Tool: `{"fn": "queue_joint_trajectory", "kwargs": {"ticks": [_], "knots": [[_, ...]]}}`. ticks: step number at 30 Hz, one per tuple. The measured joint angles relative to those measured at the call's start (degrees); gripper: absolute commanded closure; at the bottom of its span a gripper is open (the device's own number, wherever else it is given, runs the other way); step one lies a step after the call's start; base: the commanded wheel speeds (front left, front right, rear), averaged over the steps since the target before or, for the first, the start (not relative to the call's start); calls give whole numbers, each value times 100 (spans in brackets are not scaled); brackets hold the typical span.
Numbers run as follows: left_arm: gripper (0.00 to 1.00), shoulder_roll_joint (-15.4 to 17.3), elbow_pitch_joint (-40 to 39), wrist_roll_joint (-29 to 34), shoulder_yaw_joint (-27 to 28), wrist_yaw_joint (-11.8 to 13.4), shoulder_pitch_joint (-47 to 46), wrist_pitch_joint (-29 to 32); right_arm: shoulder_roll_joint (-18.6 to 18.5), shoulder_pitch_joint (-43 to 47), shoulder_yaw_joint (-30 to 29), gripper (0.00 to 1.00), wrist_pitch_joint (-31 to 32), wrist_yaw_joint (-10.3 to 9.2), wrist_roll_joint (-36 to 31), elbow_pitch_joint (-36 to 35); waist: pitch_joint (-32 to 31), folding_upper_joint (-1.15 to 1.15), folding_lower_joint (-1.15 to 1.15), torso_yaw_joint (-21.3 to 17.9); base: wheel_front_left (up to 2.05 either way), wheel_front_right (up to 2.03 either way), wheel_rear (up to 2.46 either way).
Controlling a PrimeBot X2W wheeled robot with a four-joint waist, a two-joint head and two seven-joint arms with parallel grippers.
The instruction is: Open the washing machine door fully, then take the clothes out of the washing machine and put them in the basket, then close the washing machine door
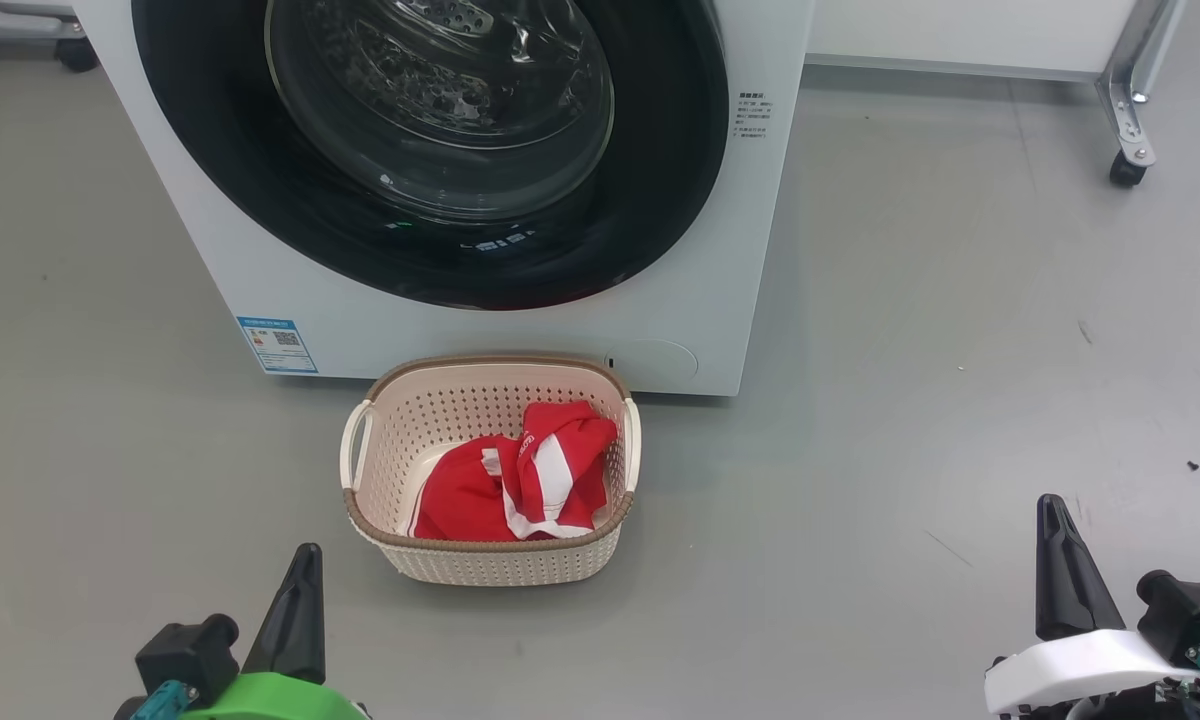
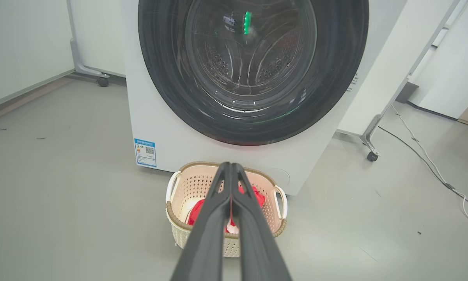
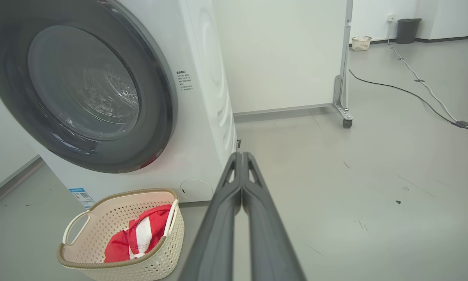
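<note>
well, both of my grippers are low over the grey floor (image 1: 960,400) and neither holds anything. my left gripper (image 1: 306,568) is at the lower left of the head view with its two dark fingers pressed flat together to the tips. in the left wrist view that closed pair points straight at the basket (image 1: 490,362). my right gripper (image 1: 1052,520) is at the lower right, well apart from the basket, and its fingers are also pressed together with nothing between them.

the basket stands on the floor just in front of the washing machine (image 1: 730,300), below the door and between my two grippers. the clothes (image 1: 520,480) lie inside it, a crumpled red heap with white stripes, piled toward its right side and below the brown rim.

the washing machine door (image 1: 210,200) sits flush against the white front, its glossy black rim all around the glass bowl. through the glass i see the perforated steel drum. a blue label sticker (image 1: 277,345) is on the machine's lower left corner.
</note>
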Motion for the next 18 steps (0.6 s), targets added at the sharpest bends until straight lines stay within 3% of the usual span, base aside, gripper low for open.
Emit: {"fn": "queue_joint_trajectory", "kwargs": {"ticks": [18], "knots": [[100,0,-54,-1173,113,-1,-1,280,38,-43,-136,100,313,23,1167,108,-15,0,0,-108,0,0,0]]}}
